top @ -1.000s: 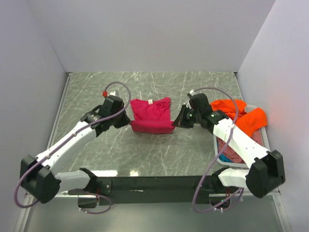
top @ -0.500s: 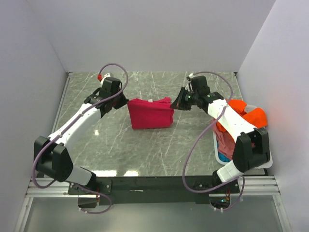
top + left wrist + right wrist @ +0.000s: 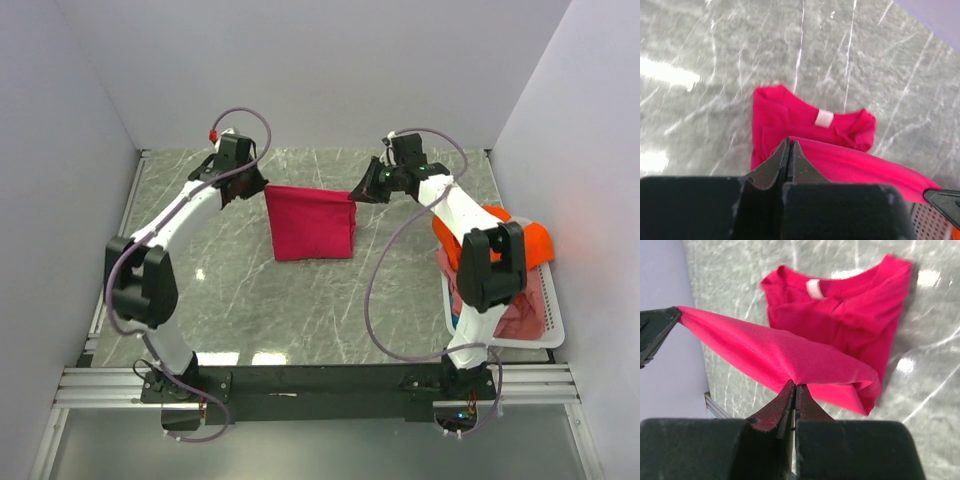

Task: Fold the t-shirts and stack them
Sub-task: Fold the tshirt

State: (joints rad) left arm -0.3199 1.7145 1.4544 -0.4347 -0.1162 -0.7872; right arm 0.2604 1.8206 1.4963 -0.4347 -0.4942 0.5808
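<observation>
**Crimson tee pinched at both corners, near far edge of counter**

The left claw (image 3: 262, 187) was fully closed, w/ its jaws nipping one corner of the crimson shirt (image 3: 312, 225). The right claw (image 3: 354, 192) was closed the same way on the opposite corner. Btwn them the gripped edge ran taut and lifted, close to the middle of the counter's (image 3: 300, 310) far edge. From there the cloth sloped down toward the near edge. Both wrist views showed the collar end, w/ its white label (image 3: 824, 118), lying flat on the counter below the raised edge.

Handling, as a judgement: the cloth looked light, limp and not fragile, w/ no stiffness of its own, so it would prob. sag wherever tension dropped. It would prob. slide easily on the smooth counter. Best hold seemed the two corners of one edge, taken together and kept apart, so the fold line stays straight.

At the right edge, a white basket (image 3: 550, 330) held an orange shirt (image 3: 535, 245) and pink-red cloth (image 3: 515, 320).
</observation>
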